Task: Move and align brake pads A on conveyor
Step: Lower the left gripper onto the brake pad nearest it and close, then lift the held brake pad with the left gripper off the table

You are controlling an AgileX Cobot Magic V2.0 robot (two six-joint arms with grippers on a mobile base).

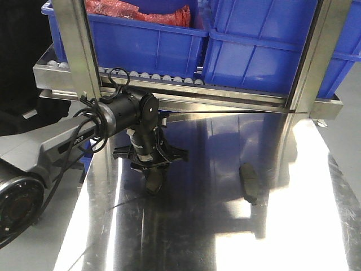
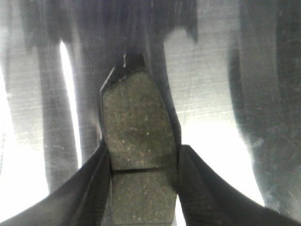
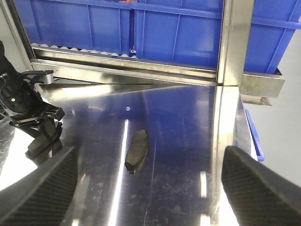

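Left wrist, left jaws pinching brake pad [image 2: 136, 125], right wrist, right jaws spread

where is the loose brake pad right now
The loose pad lies flat on the steel table, right of centre in the front view, well clear of the left gripper holding another pad.

Steel table [image 1: 225, 237]: polished, mirror-glossy metal with fine scratches; blue bins [image 1: 152, 42] at 12 o'clock: smooth plastic with a faint sheen. Brake pad [image 2: 136, 117], centre of the left wrist view: matt, rough, granular grey face with pale flecks; the second pad [image 1: 248, 182], at 4 o'clock in the front view, looks equally dull.
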